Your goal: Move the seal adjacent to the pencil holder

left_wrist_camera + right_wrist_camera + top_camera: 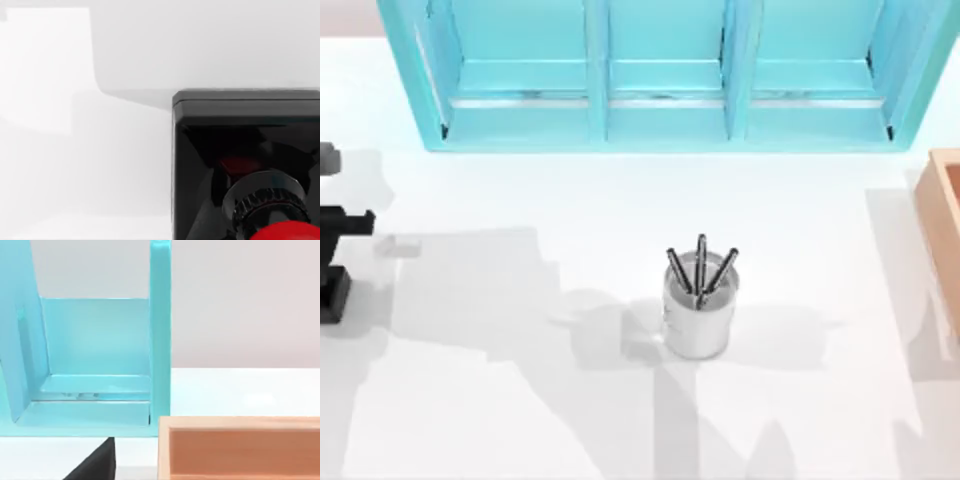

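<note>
The pencil holder (pixel 695 312) is a silvery-white cup with three dark pens, standing upright at the table's middle. The seal (pixel 245 145) sits very close in the left wrist view: a black square base with a ribbed neck and a glossy red knob (pixel 287 232) at the picture's edge. My left gripper (pixel 335 290) is a black shape at the table's far left edge, well away from the pencil holder. Whether it grips the seal is hidden. My right arm stays parked off to the right.
A cyan shelf unit (pixel 660 70) with three bays lines the back of the table. A wooden box (pixel 945 235) stands at the right edge, beside the shelf's end (pixel 160 340). White tabletop lies all around the pencil holder.
</note>
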`<state>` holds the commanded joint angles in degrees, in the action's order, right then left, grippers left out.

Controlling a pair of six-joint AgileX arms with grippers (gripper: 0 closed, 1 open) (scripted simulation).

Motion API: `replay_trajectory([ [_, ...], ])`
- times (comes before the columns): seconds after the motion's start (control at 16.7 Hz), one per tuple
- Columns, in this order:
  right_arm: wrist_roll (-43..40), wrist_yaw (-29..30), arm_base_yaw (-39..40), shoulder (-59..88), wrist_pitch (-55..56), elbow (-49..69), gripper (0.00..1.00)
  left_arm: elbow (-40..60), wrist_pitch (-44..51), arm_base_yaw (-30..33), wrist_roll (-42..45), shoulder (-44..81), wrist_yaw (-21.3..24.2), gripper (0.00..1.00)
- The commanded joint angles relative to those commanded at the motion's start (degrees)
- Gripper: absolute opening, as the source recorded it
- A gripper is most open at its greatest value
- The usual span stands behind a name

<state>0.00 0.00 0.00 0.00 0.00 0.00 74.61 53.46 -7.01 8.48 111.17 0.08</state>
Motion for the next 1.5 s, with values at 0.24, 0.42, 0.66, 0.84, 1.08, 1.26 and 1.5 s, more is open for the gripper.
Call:
replay_trajectory([
  [0.24,0.0,0.0,0.0,0.0,0.0,0.0,1.00,0.9,0.9,0.8,-0.8,0.1,0.0,0.00],
  [0.42,0.0,0.0,0.0,0.0,0.0,0.0,1.00,6.8,6.8,5.0,-5.4,0.2,0.0,0.00],
  [0.66,0.0,0.0,0.0,0.0,0.0,0.0,1.00,18.8,20.7,14.2,-14.3,-0.5,0.0,0.00],
  [0.84,0.0,0.0,0.0,0.0,0.0,0.0,1.00,26.5,28.8,20.4,-20.3,-1.6,0.0,0.00],
  [1.08,0.0,0.0,0.0,0.0,0.0,0.0,1.00,29.2,31.5,23.0,-22.8,-2.3,0.0,0.00],
  [1.26,0.0,0.0,0.0,0.0,0.0,0.0,1.00,29.1,31.4,22.9,-22.9,-2.1,0.0,0.00],
  [1.5,0.0,0.0,0.0,0.0,0.0,0.0,1.00,28.5,30.1,28.8,-29.3,-1.0,0.1,0.00],
])
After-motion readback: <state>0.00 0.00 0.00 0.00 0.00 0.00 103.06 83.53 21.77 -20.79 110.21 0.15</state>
